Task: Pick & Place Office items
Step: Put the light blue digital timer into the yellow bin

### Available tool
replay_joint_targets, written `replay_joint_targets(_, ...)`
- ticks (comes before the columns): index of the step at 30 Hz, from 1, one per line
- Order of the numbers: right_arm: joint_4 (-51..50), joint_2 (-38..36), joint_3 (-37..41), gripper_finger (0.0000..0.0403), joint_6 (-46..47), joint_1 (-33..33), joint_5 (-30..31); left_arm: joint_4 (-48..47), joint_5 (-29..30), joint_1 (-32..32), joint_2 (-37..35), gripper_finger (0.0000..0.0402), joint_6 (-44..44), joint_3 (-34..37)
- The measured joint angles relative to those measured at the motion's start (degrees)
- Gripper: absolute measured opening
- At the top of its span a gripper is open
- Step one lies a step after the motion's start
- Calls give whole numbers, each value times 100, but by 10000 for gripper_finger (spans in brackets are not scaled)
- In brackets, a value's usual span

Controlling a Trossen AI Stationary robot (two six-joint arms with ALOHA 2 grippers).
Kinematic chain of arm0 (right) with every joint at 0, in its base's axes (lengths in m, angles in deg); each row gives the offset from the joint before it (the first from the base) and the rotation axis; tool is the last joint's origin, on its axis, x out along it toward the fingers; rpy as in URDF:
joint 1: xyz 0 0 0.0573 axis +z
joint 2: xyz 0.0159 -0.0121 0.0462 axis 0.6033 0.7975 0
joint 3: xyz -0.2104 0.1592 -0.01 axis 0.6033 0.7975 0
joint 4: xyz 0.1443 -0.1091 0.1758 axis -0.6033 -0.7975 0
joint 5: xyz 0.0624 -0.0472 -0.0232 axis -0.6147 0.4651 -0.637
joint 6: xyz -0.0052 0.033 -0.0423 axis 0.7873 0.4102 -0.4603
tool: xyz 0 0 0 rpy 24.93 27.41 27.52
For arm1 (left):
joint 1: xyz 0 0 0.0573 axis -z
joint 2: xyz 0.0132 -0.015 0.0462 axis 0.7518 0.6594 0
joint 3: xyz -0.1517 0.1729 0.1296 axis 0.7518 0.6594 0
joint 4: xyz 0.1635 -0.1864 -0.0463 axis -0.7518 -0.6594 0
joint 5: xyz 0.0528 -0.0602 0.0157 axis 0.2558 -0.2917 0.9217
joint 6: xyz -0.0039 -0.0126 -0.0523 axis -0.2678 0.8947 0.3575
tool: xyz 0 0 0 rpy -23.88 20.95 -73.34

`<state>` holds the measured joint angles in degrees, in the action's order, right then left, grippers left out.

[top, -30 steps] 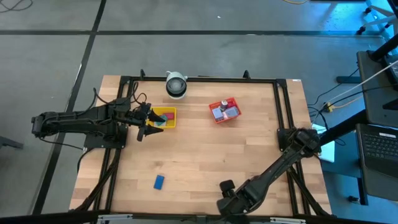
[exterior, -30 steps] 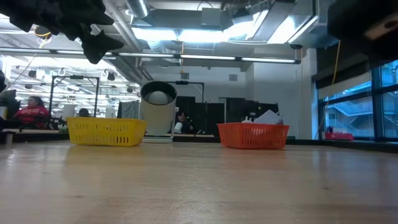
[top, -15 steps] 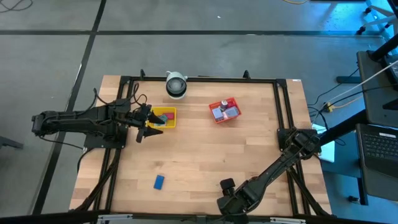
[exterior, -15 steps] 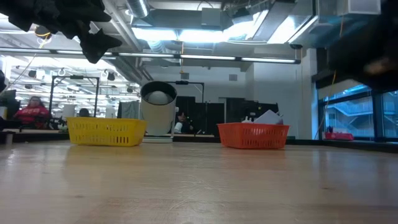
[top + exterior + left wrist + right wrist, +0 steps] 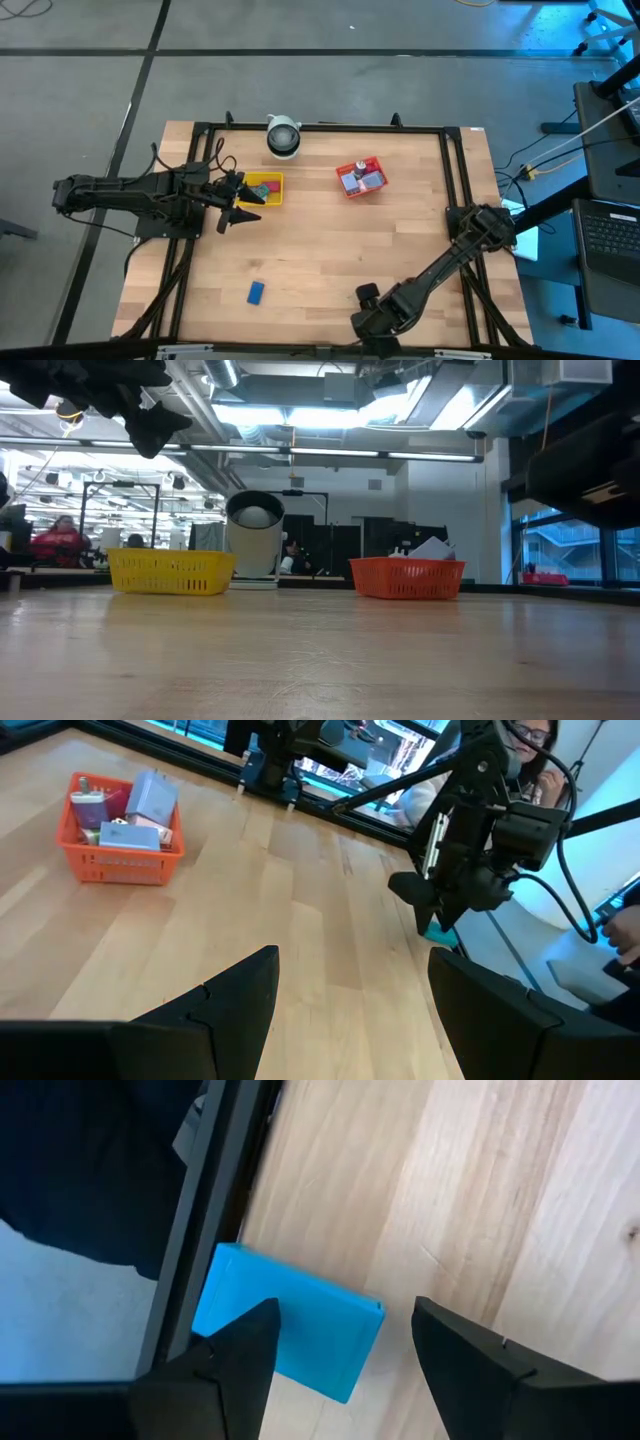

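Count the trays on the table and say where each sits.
2. The yellow tray sits on the left half; the red tray sits to its right, near the middle.

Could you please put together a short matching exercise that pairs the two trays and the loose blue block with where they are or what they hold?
Things:
1. yellow tray
2. red tray
3. blue block

Descriptions:
a. lies alone on the table, near its front edge
b. sits right beside the open left gripper
c. holds pale and pink pieces

Pairs: 1-b, 2-c, 3-a
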<state>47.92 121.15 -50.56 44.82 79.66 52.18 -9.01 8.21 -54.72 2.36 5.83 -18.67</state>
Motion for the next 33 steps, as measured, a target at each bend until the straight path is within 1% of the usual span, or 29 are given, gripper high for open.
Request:
replay_joint_targets(11, 64, 4, 20, 228, -794, -400, -224, -2, 1, 0, 1, 253, -28, 0)
replay_joint_targets(16, 62, -8, 20, 228, -1091, -614, 26, -4, -32, 0, 0, 253, -41, 0)
replay_joint_targets(26, 48, -26, 20, 228, -1449, -1051, 28, -42, -68, 0, 1, 253, -61, 0)
replay_joint_targets(30, -78, -148, 43, 228, -1602, -1169, 203, -56, -100, 0, 1, 253, -61, 0)
replay_joint_targets(33, -180, -294, 71, 228, -1607, -1289, 225, -59, -101, 0, 1, 253, -62, 0)
